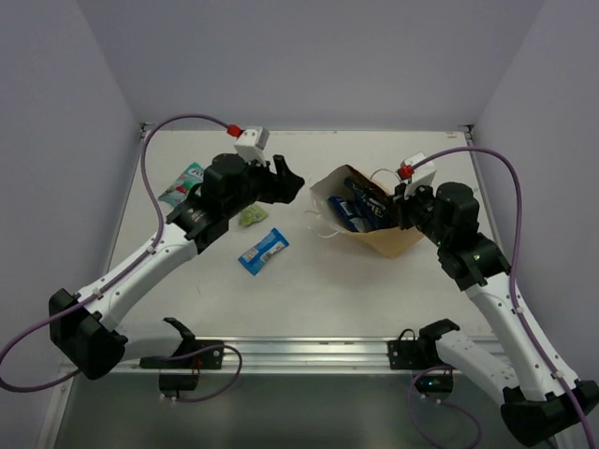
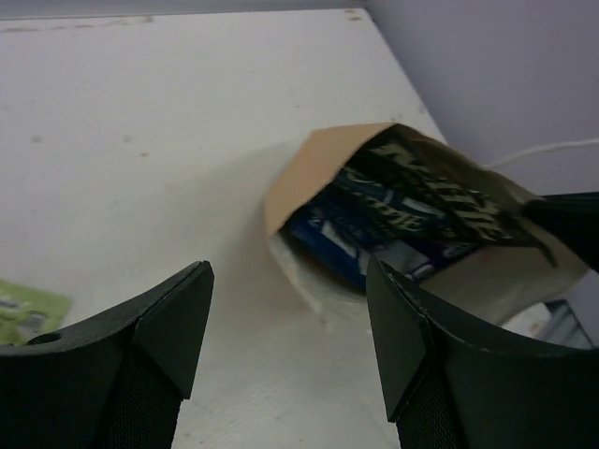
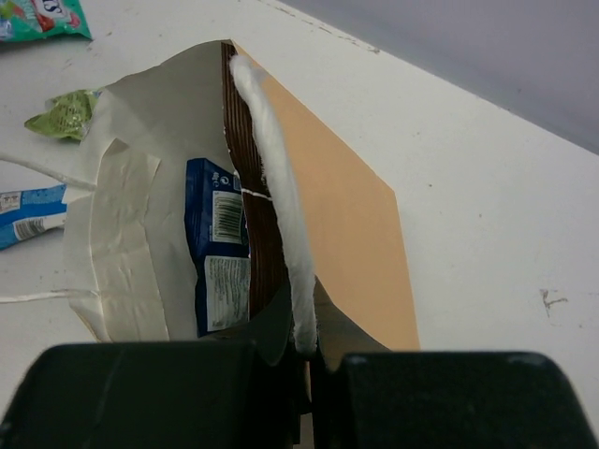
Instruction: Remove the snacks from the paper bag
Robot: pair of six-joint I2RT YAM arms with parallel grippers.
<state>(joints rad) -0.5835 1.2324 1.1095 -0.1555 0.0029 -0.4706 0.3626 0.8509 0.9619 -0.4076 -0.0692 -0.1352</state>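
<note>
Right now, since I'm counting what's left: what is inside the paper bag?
A dark brown packet and blue packets show at the paper bag mouth; anything deeper is hidden.

Bare table (image 1: 309, 299) lies between the left gripper (image 1: 293, 181) and the paper bag (image 1: 395, 241)'s mouth; packets (image 1: 360, 211) inside seemingly crowd that opening.
</note>
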